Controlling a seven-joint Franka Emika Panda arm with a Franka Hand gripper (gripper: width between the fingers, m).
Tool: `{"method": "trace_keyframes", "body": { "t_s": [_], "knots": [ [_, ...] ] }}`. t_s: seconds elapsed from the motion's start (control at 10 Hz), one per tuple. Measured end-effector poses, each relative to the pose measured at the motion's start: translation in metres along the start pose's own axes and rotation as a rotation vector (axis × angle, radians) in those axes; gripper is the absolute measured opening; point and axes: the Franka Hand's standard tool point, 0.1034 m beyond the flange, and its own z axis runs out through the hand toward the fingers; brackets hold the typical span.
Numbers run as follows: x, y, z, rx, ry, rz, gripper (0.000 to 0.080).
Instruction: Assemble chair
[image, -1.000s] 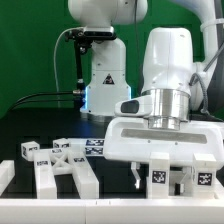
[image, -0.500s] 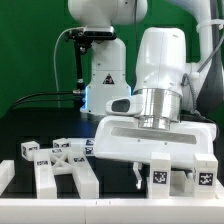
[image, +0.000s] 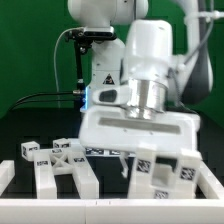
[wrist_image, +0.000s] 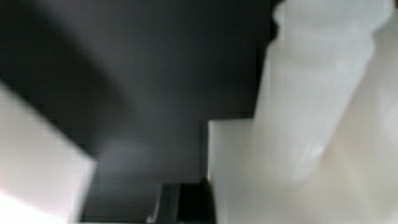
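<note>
White plastic frame lies flat toward the exterior view's left, parked until needed. Your gripper hangs tilted over the tagged chair block, which leans the same way. Jaws are pressed together; whether they nip its edge you cannot tell, though the shared tilt suggests it.

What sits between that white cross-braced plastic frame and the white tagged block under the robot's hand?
In the exterior view, mostly bare black table separates the frame from the block; the marker board lies just behind the gap.
</note>
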Motion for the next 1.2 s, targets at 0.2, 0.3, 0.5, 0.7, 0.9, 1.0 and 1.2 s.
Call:
{"method": "trace_keyframes", "body": {
  "t_s": [0.2, 0.3, 0.5, 0.7, 0.9, 1.0, 1.2],
  "knots": [
    [0.018, 0.018, -0.03, 0.039, -0.063, 0.025, 0.0031],
    [0.017, 0.014, -0.028, 0.039, -0.076, 0.045, 0.0031],
    [0.011, 0.006, -0.025, 0.082, -0.218, 0.058, 0.0031],
    [0.016, -0.017, -0.039, 0.125, -0.441, 0.003, 0.0031],
    [0.028, -0.017, -0.053, 0.159, -0.548, 0.009, 0.0031],
    [0.02, -0.007, -0.048, 0.159, -0.584, 0.061, 0.0031],
    [0.013, -0.005, -0.05, 0.165, -0.752, 0.048, 0.0031]
  ]
}}
